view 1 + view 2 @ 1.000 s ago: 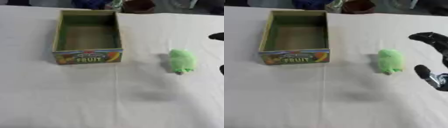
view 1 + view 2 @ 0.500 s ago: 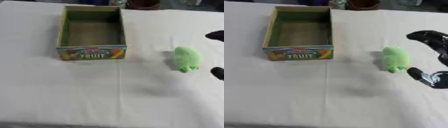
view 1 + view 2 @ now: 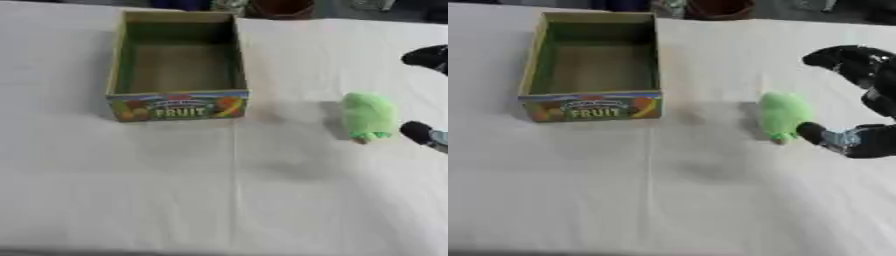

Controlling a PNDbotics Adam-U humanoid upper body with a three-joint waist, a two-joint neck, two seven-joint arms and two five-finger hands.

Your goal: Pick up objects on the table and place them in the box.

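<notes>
A green soft object (image 3: 782, 114) lies on the white tablecloth, right of the box. The box (image 3: 178, 105) is an open cardboard carton with a green inside and "FRUIT" on its front wall; nothing lies in it. My right hand (image 3: 865, 102) comes in from the right edge with its fingers spread. Its upper fingers (image 3: 839, 56) arch above and behind the green object, and its thumb tip (image 3: 814, 132) is well above the object's height. The hand is open, up and to the right of the object, without closing on it. My left hand shows in neither view.
A dark reddish pot (image 3: 282, 7) and other dim items stand beyond the table's far edge. The white cloth (image 3: 227, 195) spreads wide in front of the box and to its left.
The picture has shifted as the camera moved. My right hand has come leftward toward the green object, its thumb now nearer the object but still well above its height.
</notes>
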